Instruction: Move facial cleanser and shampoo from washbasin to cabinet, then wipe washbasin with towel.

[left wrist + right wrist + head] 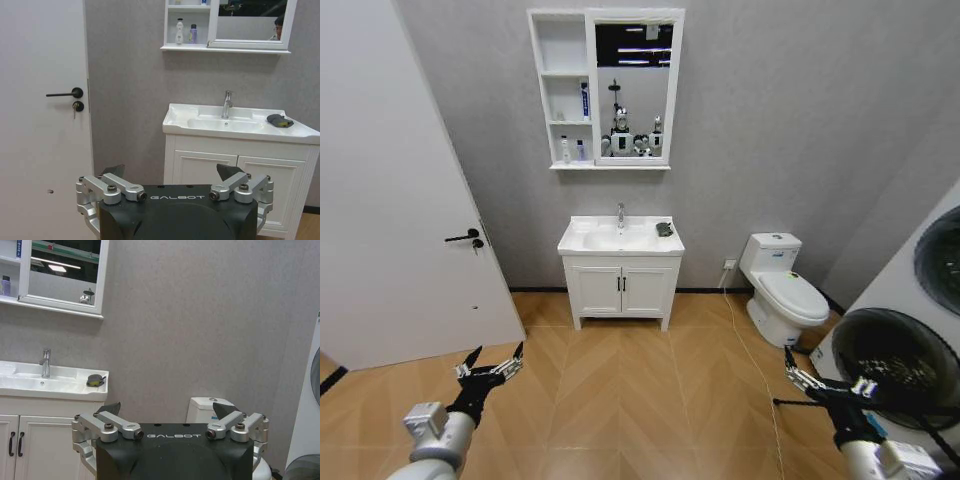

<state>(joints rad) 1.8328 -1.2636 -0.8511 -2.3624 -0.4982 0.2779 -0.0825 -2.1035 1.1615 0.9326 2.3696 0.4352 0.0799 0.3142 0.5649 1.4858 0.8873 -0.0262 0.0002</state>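
Ahead of both grippers, well apart across the wood floor, the washbasin (582,238) sits on a white two-door vanity cupboard (620,290) against the grey wall. Left gripper (492,365) is low at the left, fingers spread wide, nothing between them; the left wrist view shows its jaws parted with the basin beyond and above. Right gripper (804,378) is low at the right, also spread and empty, near the washing machine (905,340), with the toilet (780,290) between it and the basin. Towel (664,229), dark grey, lies on the basin's flat rim on the side toward the right gripper, beside the bowl and off from the chrome tap (620,213). Cabinet (563,90) hangs above the basin; its open shelves hold a blue tube (584,99) on the middle shelf and two small bottles (571,150) on the lowest.
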